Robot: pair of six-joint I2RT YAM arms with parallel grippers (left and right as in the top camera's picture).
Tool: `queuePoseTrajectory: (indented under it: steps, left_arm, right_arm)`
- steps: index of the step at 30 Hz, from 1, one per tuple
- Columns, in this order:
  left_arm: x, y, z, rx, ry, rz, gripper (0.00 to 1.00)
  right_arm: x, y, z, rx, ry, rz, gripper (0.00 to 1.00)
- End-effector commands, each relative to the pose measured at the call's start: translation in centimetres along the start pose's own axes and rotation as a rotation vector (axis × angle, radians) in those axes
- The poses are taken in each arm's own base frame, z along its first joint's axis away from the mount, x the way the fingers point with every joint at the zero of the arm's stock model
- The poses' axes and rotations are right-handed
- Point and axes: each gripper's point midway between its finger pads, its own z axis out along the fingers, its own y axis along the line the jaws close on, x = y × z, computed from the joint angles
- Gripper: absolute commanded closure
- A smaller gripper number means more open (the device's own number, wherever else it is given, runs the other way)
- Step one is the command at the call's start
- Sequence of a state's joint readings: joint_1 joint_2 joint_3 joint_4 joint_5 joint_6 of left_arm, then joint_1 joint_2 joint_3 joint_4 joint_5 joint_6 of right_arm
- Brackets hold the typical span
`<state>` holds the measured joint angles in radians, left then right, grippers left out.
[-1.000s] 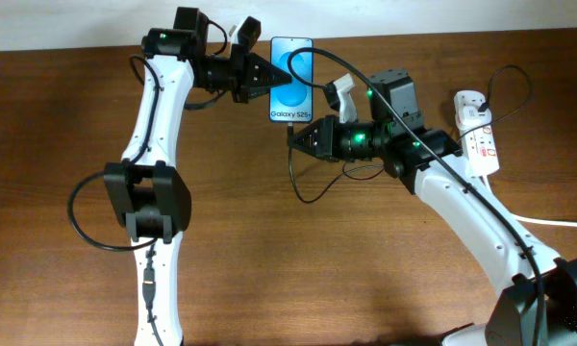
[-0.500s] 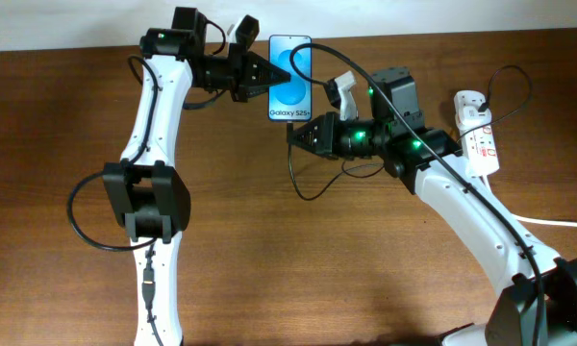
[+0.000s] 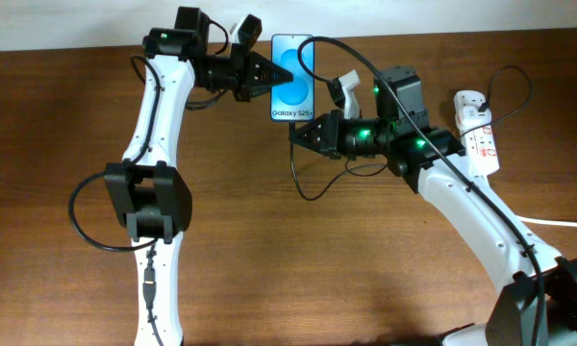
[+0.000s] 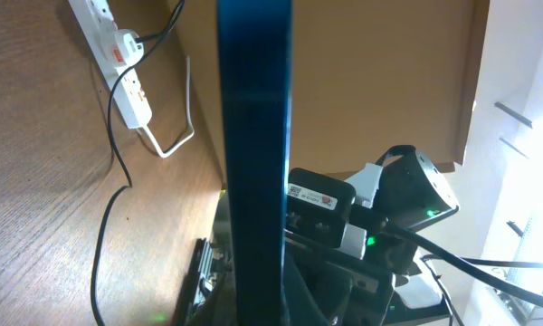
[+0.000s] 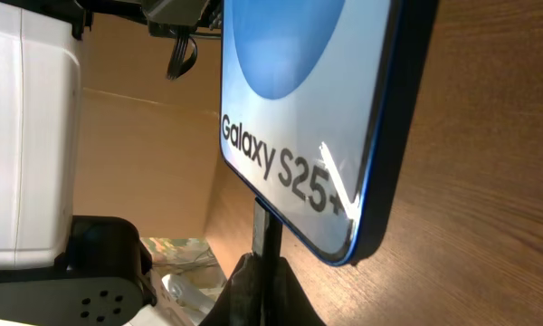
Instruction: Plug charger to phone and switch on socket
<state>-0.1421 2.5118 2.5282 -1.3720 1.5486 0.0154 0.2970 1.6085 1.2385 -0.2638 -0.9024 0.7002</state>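
Seen from overhead, the phone [image 3: 292, 79] faces screen up near the desk's [image 3: 346, 279] far edge. The left hand [image 3: 272, 75] is clamped on one long side, and the right hand [image 3: 296, 133] meets its near end. The socket [image 3: 478, 135] lies well apart. The right wrist view shows the charger [image 5: 268, 226], its black tip pinched in the right hand and touching the phone's edge below "Galaxy S25+"; whether it is seated cannot be told. The left wrist view shows the phone edge-on.

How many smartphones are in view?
1: the slim blue-screened smartphone, far centre, gripped by the left pincer; the right pincer holds the thin black charger cable at its near end.
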Motion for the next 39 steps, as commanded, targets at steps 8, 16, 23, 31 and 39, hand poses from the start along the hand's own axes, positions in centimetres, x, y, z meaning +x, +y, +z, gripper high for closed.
queuePoseTrajectory:
  steps: [8,16,23,31,39]
  left_arm:
    - [0.8,-1.1,2.0,0.007,0.039,0.047,1.00]
    - [0.8,1.0,1.9,-0.116,0.044,0.055,1.00]
    - [-0.1,4.5,-1.4,-0.323,0.005,0.093,1.00]
    - [2.5,1.6,-2.4,-0.162,0.042,0.379,1.00]
    - [2.7,1.4,-1.4,-0.142,0.063,0.472,1.00]
  right_arm:
    - [-3.5,-0.1,-1.3,0.021,-0.126,-0.078,0.95]
    - [-4.2,-0.1,-2.4,-0.003,-0.135,-0.076,0.53]
    - [-2.9,-0.8,-2.4,0.009,-0.082,-0.013,0.14]
    - [-1.2,-8.8,-8.9,0.202,-0.050,0.078,0.03]
    - [0.2,-12.8,-11.8,0.375,-0.041,0.136,0.03]
